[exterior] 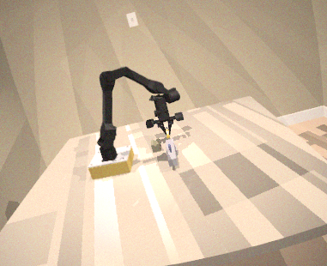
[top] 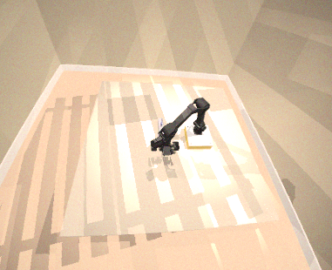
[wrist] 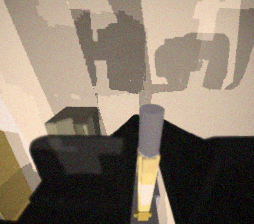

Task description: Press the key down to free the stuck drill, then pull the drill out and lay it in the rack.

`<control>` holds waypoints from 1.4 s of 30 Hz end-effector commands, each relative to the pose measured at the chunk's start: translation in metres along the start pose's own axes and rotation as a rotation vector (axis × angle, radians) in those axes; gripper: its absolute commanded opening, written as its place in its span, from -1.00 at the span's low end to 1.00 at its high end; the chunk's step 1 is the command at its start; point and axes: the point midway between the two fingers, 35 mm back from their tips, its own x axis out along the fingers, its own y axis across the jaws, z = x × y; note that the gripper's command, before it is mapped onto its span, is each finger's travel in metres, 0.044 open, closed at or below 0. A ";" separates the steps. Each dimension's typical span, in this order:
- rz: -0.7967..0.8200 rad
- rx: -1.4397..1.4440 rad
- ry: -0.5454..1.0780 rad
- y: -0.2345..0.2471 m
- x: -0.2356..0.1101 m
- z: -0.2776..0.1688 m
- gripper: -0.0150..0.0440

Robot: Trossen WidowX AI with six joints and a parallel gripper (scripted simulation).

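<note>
My gripper [top: 167, 151] [exterior: 167, 130] [wrist: 143, 119] points down and is shut on the drill. The drill [exterior: 168, 136] [wrist: 148, 172] has a yellow part and a grey round end; in the wrist view it lies between the black fingers. A pale block with a blue mark [top: 161, 123] [exterior: 172, 156] appears just below the drill in the exterior view; whether they touch cannot be told. The key cannot be made out clearly. A small grey-green block [exterior: 155, 144] [wrist: 78, 120] stands beside the gripper, on the arm-base side. Which block is the rack cannot be told.
The arm stands on a yellow base with a white top [top: 199, 145] [exterior: 111, 169], whose yellow side [wrist: 5, 170] shows at the left in the wrist view. The table [top: 116, 225] [exterior: 226, 238] carries striped light and shadow, with the gripper's shadow near it.
</note>
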 end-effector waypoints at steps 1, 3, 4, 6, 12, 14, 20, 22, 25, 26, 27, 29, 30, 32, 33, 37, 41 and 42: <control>-0.006 0.006 0.001 0.000 -0.003 0.000 -0.49; -0.006 0.006 0.001 0.000 -0.004 0.000 -0.49; -0.006 0.006 0.001 0.000 -0.004 0.000 -0.49; -0.006 0.006 0.001 0.000 -0.005 0.000 -0.49; -0.006 0.006 0.001 0.000 -0.007 0.000 -0.49; -0.006 0.006 0.001 0.000 -0.007 0.000 -0.49; -0.006 0.006 0.001 0.000 -0.009 0.000 -0.49; -0.006 0.006 0.001 0.000 -0.010 0.000 -0.49; -0.006 0.006 0.001 0.000 -0.011 0.000 -0.49; -0.006 0.006 0.001 0.000 -0.011 0.000 -0.49; -0.006 0.006 0.001 0.000 -0.012 0.000 -0.49; -0.006 0.006 0.001 0.000 -0.012 0.000 -0.49; -0.006 0.006 0.001 0.000 -0.013 0.000 -0.49; -0.006 0.006 0.001 0.000 -0.013 0.000 -0.49; -0.006 0.006 0.001 0.000 -0.014 0.000 -0.49; -0.006 0.006 0.001 0.000 -0.015 0.000 -0.49; -0.006 0.006 0.001 0.000 -0.016 0.000 -0.49; -0.006 0.006 0.001 0.000 -0.016 0.000 -0.49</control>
